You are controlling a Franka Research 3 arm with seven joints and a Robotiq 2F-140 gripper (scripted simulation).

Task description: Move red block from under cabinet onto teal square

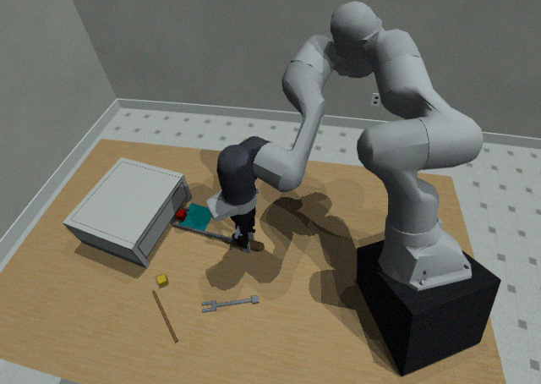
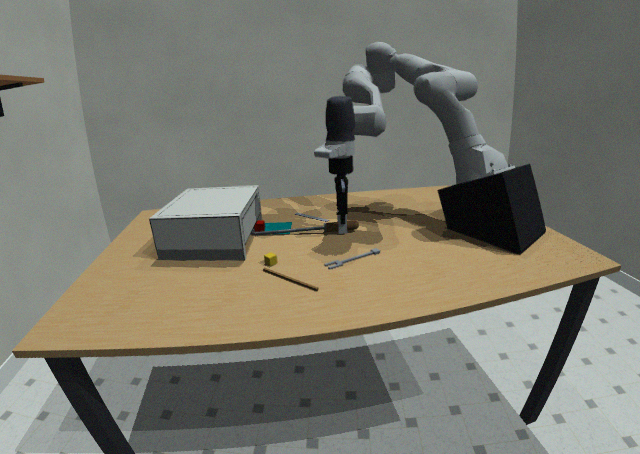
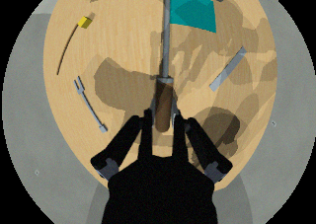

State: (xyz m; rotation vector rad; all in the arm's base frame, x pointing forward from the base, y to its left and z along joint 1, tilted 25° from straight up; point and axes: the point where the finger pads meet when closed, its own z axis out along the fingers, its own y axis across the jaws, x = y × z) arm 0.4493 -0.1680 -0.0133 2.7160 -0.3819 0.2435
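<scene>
The pale wood-grain tabletop [image 2: 439, 284] looks matt and smooth, like laminate. The light grey box cabinet [image 1: 122, 196] has a flat painted-metal look, no shine. The grey forked tool [image 1: 230, 303] and the grey rod with a brown wooden-looking handle [image 1: 255, 245] both read as dull metal. The thin brown stick [image 1: 164, 309] looks like wood. The arm's black block pedestal [image 1: 436, 327] is matt.

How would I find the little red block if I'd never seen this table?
Find the big grey cabinet on the table's left side. At its open front, beside the teal square, sits the red block. The only other block is yellow and lies farther away.
</scene>
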